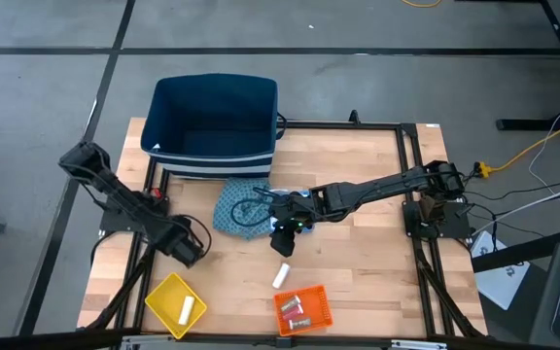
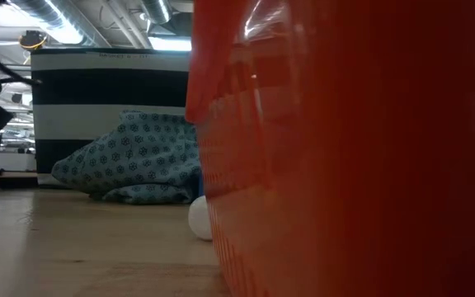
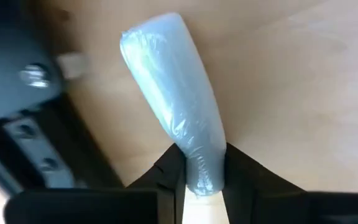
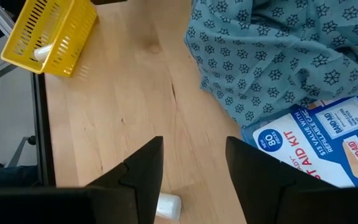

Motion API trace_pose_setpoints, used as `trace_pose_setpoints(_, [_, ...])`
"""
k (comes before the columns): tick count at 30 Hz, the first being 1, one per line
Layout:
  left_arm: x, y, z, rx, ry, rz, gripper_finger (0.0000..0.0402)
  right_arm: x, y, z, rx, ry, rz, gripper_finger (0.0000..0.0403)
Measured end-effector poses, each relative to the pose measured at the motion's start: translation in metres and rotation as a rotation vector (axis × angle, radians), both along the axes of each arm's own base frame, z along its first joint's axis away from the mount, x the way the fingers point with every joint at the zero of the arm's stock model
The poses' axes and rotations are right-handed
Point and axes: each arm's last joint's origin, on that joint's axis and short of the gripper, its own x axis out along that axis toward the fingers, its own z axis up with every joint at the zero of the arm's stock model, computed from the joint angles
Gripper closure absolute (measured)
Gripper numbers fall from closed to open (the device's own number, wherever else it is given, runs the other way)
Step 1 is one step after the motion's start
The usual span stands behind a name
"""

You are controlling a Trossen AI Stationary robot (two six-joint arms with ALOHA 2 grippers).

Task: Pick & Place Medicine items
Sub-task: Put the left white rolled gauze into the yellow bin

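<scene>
Left wrist view: the left gripper (image 3: 204, 171) is clamped on a white cylinder (image 3: 173, 93) wrapped in crinkled clear film, held by one end so its long axis runs straight out from the fingers, over the pale wood desk (image 3: 303, 93). From above, that gripper (image 1: 191, 245) sits near the left edge of the desk (image 1: 358, 262), just above a square yellow mesh tray (image 1: 175, 304) that has another white cylinder (image 1: 188, 309) lying in it. The right gripper (image 1: 282, 241) hovers at the middle of the desk with its fingers spread apart, beside the rumpled teal patterned cloth (image 1: 243, 206). In the right wrist view a flat blue-and-white box (image 4: 328, 146) printed "AID KIT" lies against the cloth. A loose white cylinder (image 1: 281, 276) lies on the wood just below the right gripper, tilted slightly off upright in the picture. Nearby an orange mesh tray (image 1: 303, 309) holds small pieces. A deep navy bin (image 1: 214, 122) stands at the desk's far edge.
</scene>
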Motion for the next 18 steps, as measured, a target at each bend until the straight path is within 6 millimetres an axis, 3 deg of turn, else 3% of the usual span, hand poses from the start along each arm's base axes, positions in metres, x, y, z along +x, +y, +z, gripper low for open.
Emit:
trace_pose_setpoints(12, [0.008, -0.003, 0.064, -0.04, -0.397, 0.047, 0.0326, 0.0, 0.0, 0.0, -0.012, -0.002, 0.008, 0.0227])
trace_pose_setpoints(18, [0.005, -0.011, 0.104, -0.131, -0.608, -0.086, 0.033, 0.0, 0.0, 0.0, -0.019, -0.004, 0.017, 0.0227])
